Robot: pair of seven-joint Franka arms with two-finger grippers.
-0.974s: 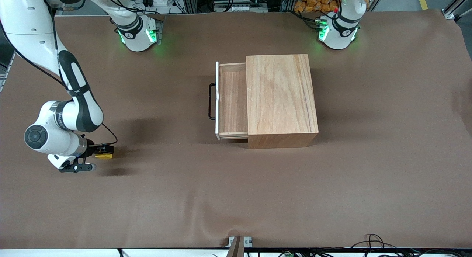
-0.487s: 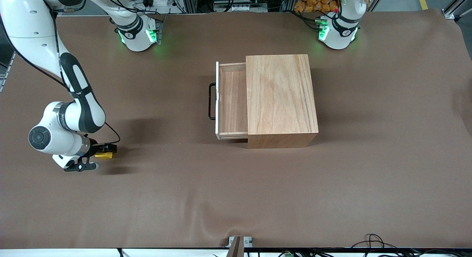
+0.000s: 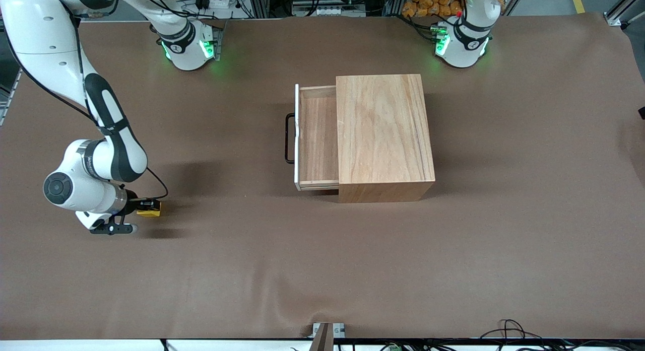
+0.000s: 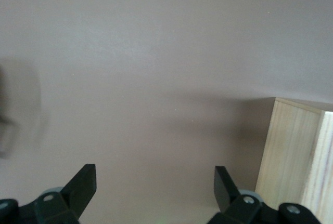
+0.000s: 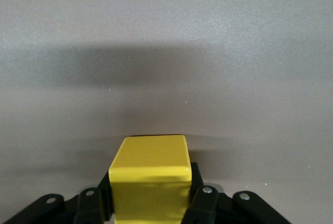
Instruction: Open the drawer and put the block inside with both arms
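Observation:
The yellow block [image 3: 150, 210] is clamped between my right gripper's [image 3: 145, 208] black fingers, low over the brown table near the right arm's end. It fills the lower middle of the right wrist view [image 5: 150, 167], where the right gripper [image 5: 150, 195] is shut on it. The drawer [image 3: 317, 139] is pulled out of the wooden box [image 3: 383, 129], empty, with its black handle [image 3: 289, 138] facing the right arm's end. My left gripper [image 4: 154, 174] is open and empty, high over bare table beside a corner of the box [image 4: 299, 156]. It is outside the front view.
The brown cloth [image 3: 322, 260] covers the whole table, with a few wrinkles near the front edge. The two arm bases [image 3: 189, 46] [image 3: 461, 41] glow green along the table's edge farthest from the front camera. Cables lie at the table's front edge [image 3: 509, 331].
My right gripper has moved a little toward the drawer with the yellow block in it. The drawer and box have not moved.

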